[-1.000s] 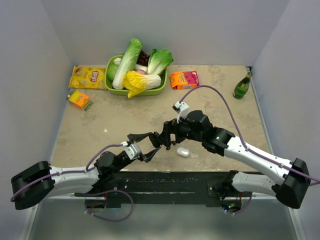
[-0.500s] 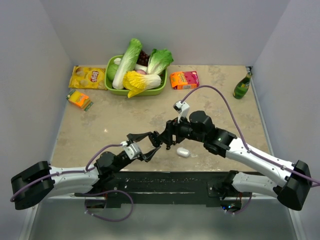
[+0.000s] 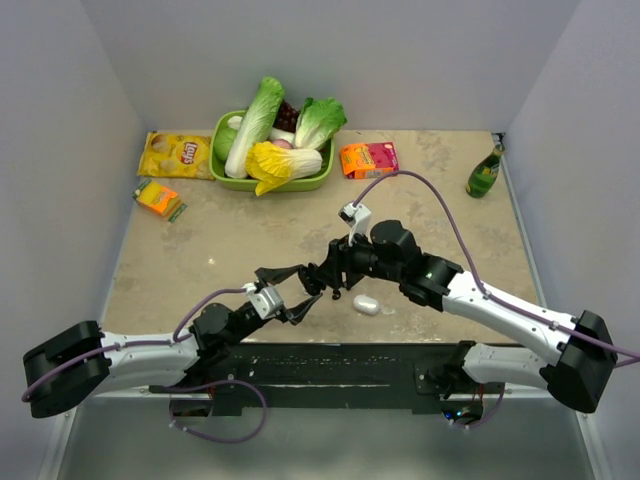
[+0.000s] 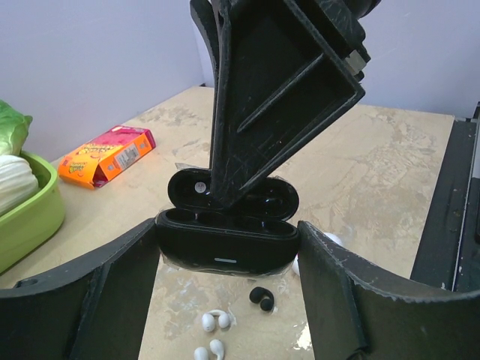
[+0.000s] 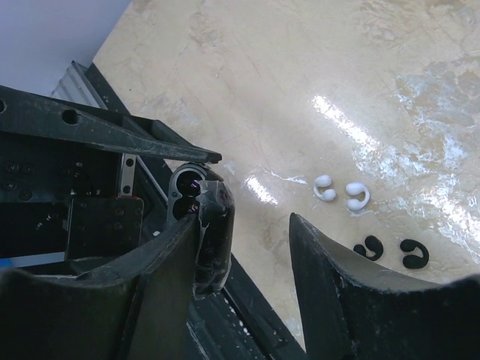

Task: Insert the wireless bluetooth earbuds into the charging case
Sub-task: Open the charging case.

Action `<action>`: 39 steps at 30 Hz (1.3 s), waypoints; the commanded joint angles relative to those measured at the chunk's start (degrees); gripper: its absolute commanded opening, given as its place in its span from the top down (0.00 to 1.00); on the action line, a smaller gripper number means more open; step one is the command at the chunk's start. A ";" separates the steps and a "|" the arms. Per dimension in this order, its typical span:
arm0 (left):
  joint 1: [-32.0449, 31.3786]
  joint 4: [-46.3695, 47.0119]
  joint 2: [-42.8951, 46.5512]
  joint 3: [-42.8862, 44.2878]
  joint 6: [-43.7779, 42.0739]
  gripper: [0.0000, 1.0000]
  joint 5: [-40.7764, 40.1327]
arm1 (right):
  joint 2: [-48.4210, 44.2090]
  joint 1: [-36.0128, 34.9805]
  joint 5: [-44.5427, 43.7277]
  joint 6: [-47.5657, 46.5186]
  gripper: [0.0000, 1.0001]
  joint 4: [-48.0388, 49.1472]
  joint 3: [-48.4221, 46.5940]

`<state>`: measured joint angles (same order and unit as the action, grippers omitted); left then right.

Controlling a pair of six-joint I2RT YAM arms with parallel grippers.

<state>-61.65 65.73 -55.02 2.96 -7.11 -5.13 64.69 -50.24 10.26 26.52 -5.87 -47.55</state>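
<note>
The white charging case [image 3: 366, 304] lies shut on the table near the front edge; a sliver of it shows behind my finger in the left wrist view [image 4: 331, 240]. Two white earbuds [image 4: 212, 320] [image 4: 208, 349] lie on the table below my left gripper; they also show in the right wrist view [image 5: 325, 187] [image 5: 358, 196]. My left gripper [image 3: 303, 290] [image 4: 229, 251] is shut on an open black case [image 4: 225, 240], held above the table. My right gripper [image 3: 325, 278] [image 5: 251, 225] is open, one finger against the black case's lid [image 5: 210, 232].
Black earbuds [image 5: 368, 247] [image 5: 414, 253] lie beside the white ones. A green tub of vegetables [image 3: 225, 172], a chips bag [image 3: 175, 155], an orange-pink box [image 3: 368, 158], a small orange pack [image 3: 158, 198] and a green bottle [image 3: 484, 172] stand at the back.
My right arm has edged slightly left, closer to the left gripper and the black case. The left arm and the white case have not moved.
</note>
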 commanded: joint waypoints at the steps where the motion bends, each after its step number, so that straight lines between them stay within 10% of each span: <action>1: -0.40 5.11 0.01 0.55 -0.62 1.00 0.11 | 0.44 0.05 1.34 -1.30 0.48 2.27 -1.32; 10: -0.49 5.02 -0.52 0.64 -0.36 1.00 -0.41 | 0.18 0.05 1.69 -2.88 0.78 1.65 -1.32; 13: -0.49 2.05 -0.52 1.34 0.70 0.83 -1.38 | -0.44 0.05 1.34 -4.72 0.99 0.42 -2.10; 21: -0.40 -4.38 -1.84 4.25 3.86 0.35 -3.84 | -4.12 -0.04 -0.68 -10.78 1.00 -4.94 -5.09; 22: -0.40 -4.74 -2.19 4.42 4.04 0.01 -4.01 | -4.48 -0.21 -1.90 -11.57 1.00 -5.38 -5.71; 31: -0.40 -8.34 -3.07 5.74 5.62 0.00 -4.54 | -6.59 -1.00 -5.51 -15.00 1.00 -9.24 -8.08; 39: 0.21 -17.73 6.58 6.62 15.19 0.00 2.03 | -11.86 -7.93 -29.10 -25.18 1.00 -7.05 -5.62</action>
<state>-62.00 51.07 -54.65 7.05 1.02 -7.75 56.38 -53.95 -2.79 9.52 -15.46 -53.12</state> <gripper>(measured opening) 0.997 0.052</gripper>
